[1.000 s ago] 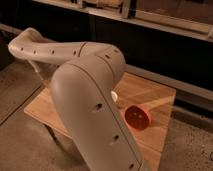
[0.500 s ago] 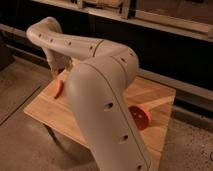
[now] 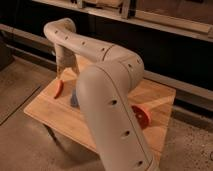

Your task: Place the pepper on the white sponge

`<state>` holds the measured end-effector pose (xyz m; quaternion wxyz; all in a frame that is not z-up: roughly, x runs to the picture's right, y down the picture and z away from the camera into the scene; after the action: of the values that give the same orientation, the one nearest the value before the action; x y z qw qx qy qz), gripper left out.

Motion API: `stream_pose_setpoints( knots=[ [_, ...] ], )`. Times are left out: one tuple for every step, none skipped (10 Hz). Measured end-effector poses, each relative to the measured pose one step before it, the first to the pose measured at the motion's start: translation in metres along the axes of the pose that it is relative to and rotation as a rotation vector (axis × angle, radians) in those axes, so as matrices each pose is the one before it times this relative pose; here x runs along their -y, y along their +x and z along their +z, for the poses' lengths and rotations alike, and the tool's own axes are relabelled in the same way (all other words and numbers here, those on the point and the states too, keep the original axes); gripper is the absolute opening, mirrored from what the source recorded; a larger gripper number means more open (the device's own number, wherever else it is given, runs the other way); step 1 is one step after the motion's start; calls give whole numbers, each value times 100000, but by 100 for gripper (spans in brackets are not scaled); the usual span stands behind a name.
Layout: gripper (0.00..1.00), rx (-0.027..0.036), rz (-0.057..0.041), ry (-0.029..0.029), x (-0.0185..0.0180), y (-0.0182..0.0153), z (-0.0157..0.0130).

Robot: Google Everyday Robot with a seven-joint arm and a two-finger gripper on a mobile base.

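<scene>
Curved red-orange pepper point(image 3: 58, 89) lying on table point(image 3: 50, 112), below hand point(image 3: 63, 74); white sponge point(image 3: 74, 99) just beside, partly hidden.

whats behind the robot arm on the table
Only a bluish edge of the white sponge shows; the arm covers the rest. The pepper lies to its left, below the gripper.

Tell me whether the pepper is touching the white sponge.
Apart. The camera view shows bare table between the pepper and the white sponge; the gripper hangs high above the pepper.
</scene>
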<state>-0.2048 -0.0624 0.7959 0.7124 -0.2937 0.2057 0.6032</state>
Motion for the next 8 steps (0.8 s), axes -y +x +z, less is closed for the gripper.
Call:
stream_pose_setpoints(
  knots=[
    [65, -1332, -1608, -16, -781, 7, 940],
    [65, -1512, -2076, -44, -1168, 29, 1069],
    [65, -1892, -2752, -231, -1702, 26, 1381],
    [65, -1276, -2084, -118, -1235, -15, 937],
    [65, -1022, -2077, 214, -1159, -99, 795],
    [65, -1032, -2348, 636, -1203, -213, 868],
    [65, -430, -1541, 655, -634, -230, 441],
    [65, 223, -2870, 1298, -920, -588, 564]
  ],
)
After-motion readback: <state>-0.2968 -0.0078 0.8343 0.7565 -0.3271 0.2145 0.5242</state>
